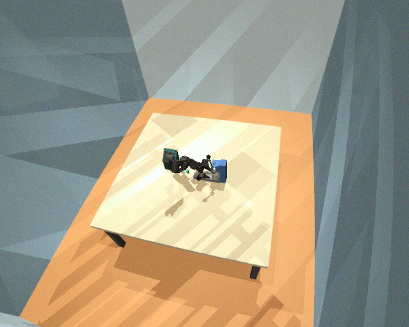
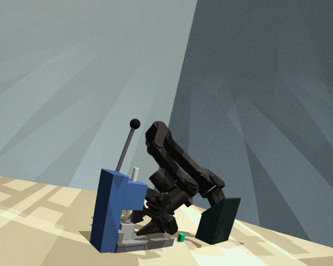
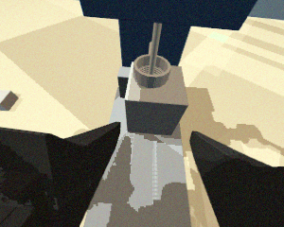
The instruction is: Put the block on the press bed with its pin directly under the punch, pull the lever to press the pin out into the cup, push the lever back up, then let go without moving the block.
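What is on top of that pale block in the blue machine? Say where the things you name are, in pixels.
On the block (image 2: 127,231) (image 3: 157,115) sits a round, ring-like collar (image 3: 152,79), with a thin rod (image 3: 155,44) reaching down into it. The collar hides the rod's tip and whatever lies beneath.

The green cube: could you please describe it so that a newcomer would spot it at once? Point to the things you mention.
On the pale table (image 1: 232,225) (image 2: 60,246), find the blue press (image 1: 223,170) (image 2: 103,211) and the dark green arm base (image 2: 218,223). The small cube (image 1: 187,171) (image 2: 181,237) sits on the tabletop between them, just off the end of the grey press bed (image 2: 161,243). Its bright green sets it apart from both.
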`<state>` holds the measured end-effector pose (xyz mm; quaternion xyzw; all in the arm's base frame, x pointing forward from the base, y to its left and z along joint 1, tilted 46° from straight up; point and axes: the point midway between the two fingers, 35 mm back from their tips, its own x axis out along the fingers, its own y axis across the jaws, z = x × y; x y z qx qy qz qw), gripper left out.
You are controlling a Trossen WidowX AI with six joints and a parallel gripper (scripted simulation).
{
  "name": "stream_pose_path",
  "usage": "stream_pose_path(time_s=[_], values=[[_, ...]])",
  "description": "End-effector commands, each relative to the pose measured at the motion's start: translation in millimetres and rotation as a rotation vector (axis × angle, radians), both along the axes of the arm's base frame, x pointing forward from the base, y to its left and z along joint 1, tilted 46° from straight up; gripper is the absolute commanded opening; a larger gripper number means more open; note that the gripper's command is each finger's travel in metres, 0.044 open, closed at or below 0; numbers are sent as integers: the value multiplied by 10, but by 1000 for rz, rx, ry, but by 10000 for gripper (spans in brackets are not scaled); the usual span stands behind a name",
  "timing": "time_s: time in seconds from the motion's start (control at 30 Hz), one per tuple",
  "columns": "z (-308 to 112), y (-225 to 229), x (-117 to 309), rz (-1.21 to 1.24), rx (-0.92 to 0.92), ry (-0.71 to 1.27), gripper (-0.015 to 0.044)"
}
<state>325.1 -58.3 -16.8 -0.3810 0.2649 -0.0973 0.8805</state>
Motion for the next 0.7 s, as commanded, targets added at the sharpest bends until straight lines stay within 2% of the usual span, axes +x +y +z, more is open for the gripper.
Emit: stream_pose_path(time_s=[0.0, 0.67], values=[[-38, 15, 162, -5, 8, -50, 300], [30, -56, 167, -2, 4, -62, 300]])
